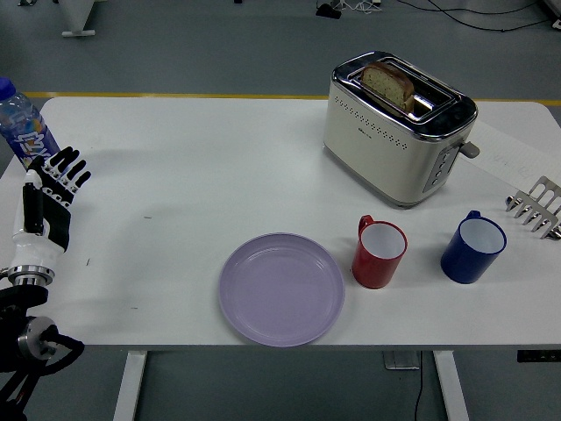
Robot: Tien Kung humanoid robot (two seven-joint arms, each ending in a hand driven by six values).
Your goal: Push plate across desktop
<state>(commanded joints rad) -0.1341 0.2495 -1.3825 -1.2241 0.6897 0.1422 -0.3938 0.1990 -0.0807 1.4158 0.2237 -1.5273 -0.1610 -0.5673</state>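
- The lilac plate (281, 288) lies flat near the front edge of the table (219, 167), about mid-width, with nothing on it.
- The left robot hand (48, 208) is at the far left edge of the table, well apart from the plate, fingers straight and slightly spread, holding nothing. Its fingertips are just in front of the water bottle (24, 128). The right arm is out of view.
- Judging by this, the hand is off the plate, so either the push is finished or a fresh approach is needed.
- If another push is due, bring the hand in low and flat with the fingers together, and meet the plate's left rim squarely at its middle, so the plate slides instead of spinning.
- Press sideways, not down: the raised rim could tip if loaded from above.
- The red mug (379, 253) stands just beside the plate's right rim, so a straight push to the right would soon strike it, with the blue mug (472, 246) beyond.
- Pushing away from the front edge, toward the open middle of the table, looks safer; the toaster (396, 126) with its slice of bread (387, 83) stands farther back and to the right.
- Leave the bottle undisturbed when swinging the hand inward.
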